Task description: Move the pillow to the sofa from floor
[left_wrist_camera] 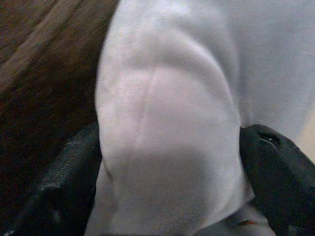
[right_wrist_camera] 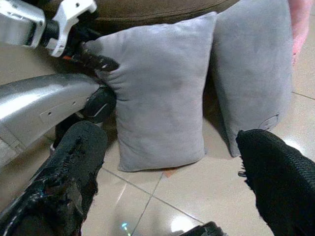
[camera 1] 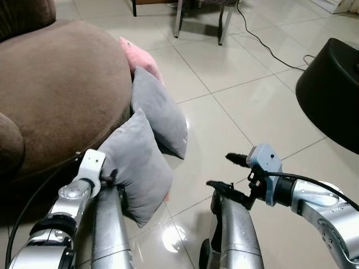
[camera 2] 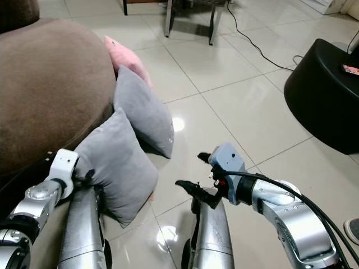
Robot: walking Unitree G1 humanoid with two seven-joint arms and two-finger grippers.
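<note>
Two grey pillows stand on the tiled floor (camera 1: pixel 247 106) against the brown sofa (camera 1: pixel 61 84); the nearer pillow (camera 1: pixel 137 168) is pinched at its edge by the left gripper (left_wrist_camera: pixel 167 162), presumably for lifting. The right gripper (camera 1: pixel 233 171), fingers spread, hovers at its 3 o'clock.

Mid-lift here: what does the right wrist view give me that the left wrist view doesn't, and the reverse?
Right wrist view alone: the left gripper from outside, biting the top corner of the near grey pillow, which stands on the tiled floor; a second grey pillow beside it, a pink cushion behind, and the right gripper open and apart from them. Left wrist view alone: a close look at the pinch, with grey fabric bulging between both black fingers. Shared: the near grey pillow and the brown sofa behind it.
</note>
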